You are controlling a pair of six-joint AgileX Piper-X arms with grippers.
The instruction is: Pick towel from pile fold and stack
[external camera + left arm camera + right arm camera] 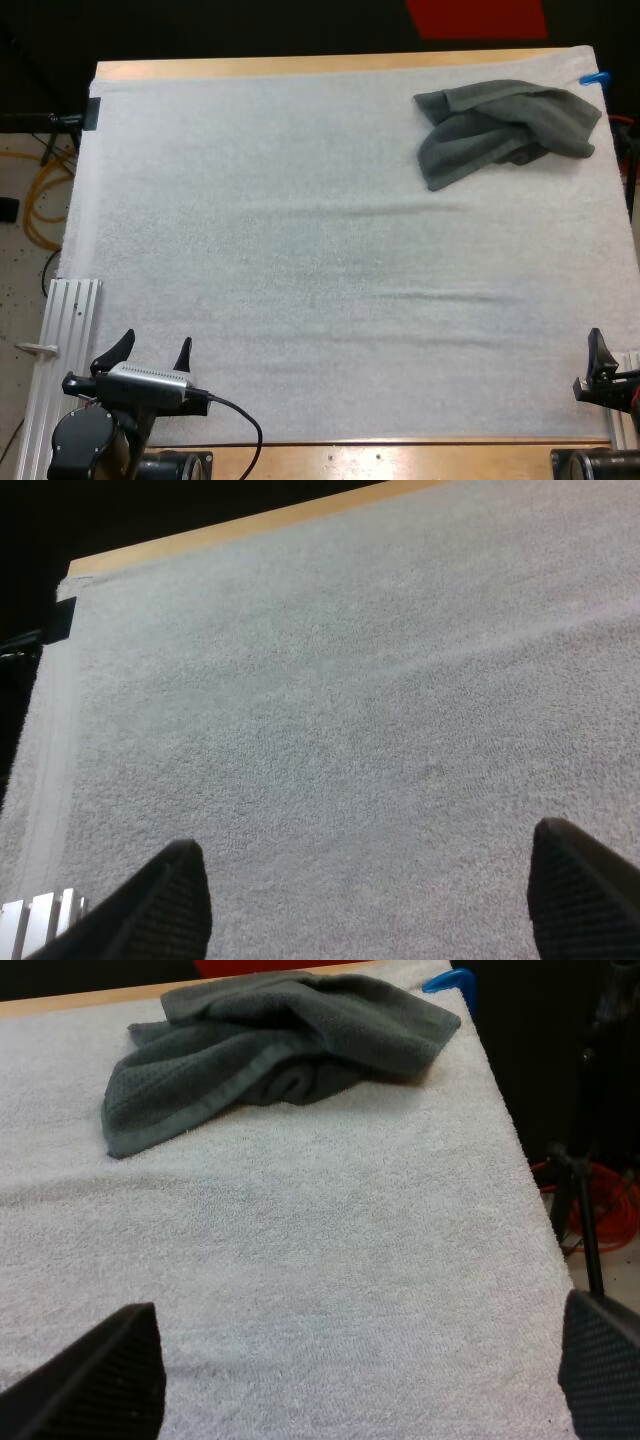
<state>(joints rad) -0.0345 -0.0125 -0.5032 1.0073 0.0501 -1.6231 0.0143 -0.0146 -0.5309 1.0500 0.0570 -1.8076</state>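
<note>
The left end effector hangs over the near left corner of the white mat, its two fingers spread wide apart with nothing between them. The right end effector is at the mat's near right edge, likewise wide open and gripping nothing. The mat covers most of the wooden desk. One crumpled dark grey-green towel lies at the mat's far right corner, well apart from both end effectors.

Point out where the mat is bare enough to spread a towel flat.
The mat is bare from its left edge across the middle to the near edge, between the open left gripper and open right gripper. Only the far right corner is crowded, by the crumpled towel.
</note>
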